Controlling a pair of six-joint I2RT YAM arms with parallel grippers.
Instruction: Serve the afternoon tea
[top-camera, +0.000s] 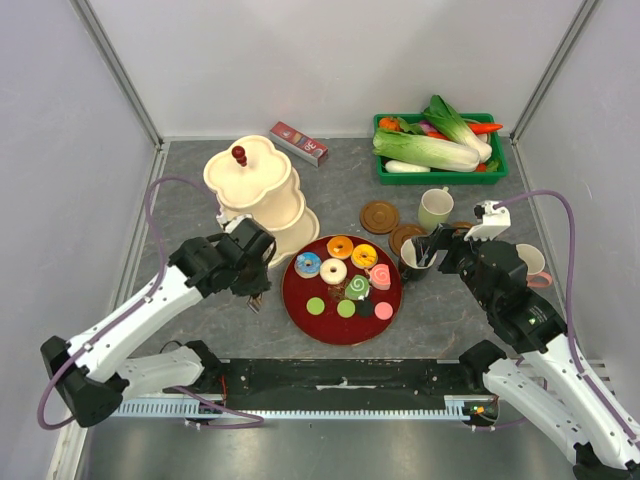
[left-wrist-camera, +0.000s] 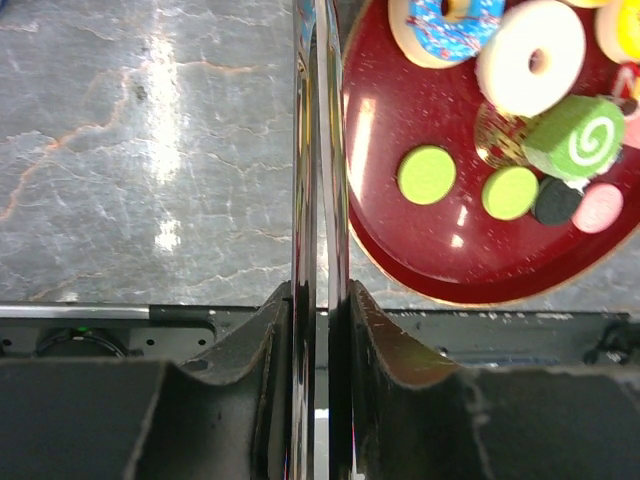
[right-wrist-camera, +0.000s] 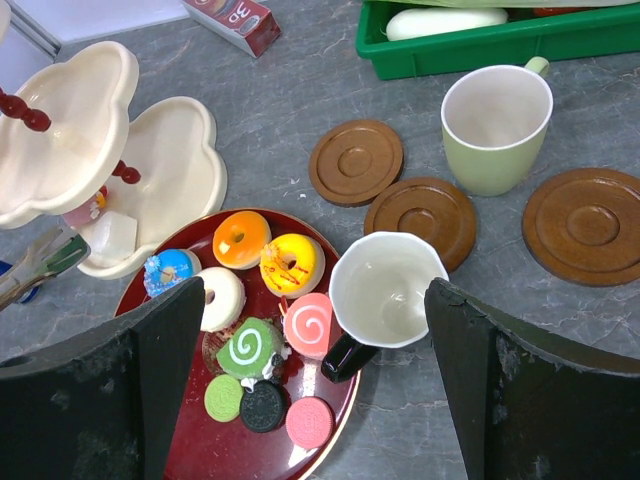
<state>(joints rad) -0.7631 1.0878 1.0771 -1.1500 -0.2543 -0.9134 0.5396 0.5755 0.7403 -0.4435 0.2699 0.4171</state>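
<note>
Left gripper (left-wrist-camera: 320, 300): we hold its fingers clamped on tongs (left-wrist-camera: 303, 150), beside the plate (left-wrist-camera: 400, 250).
Right gripper (right-wrist-camera: 312, 295): fingers wide apart over black mug (right-wrist-camera: 385, 290).
Sweets (top-camera: 333, 271): on plate, unserved, we judge.
Coasters (right-wrist-camera: 355, 160): bare.

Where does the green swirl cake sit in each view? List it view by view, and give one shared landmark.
Top external: green swirl cake near centre, on the right half of the red plate.
Left wrist: upper right, just below the white donut.
Right wrist: lower left of centre, beside the pink swirl cake.
Shared landmark: the red plate, seen in all three.
</note>
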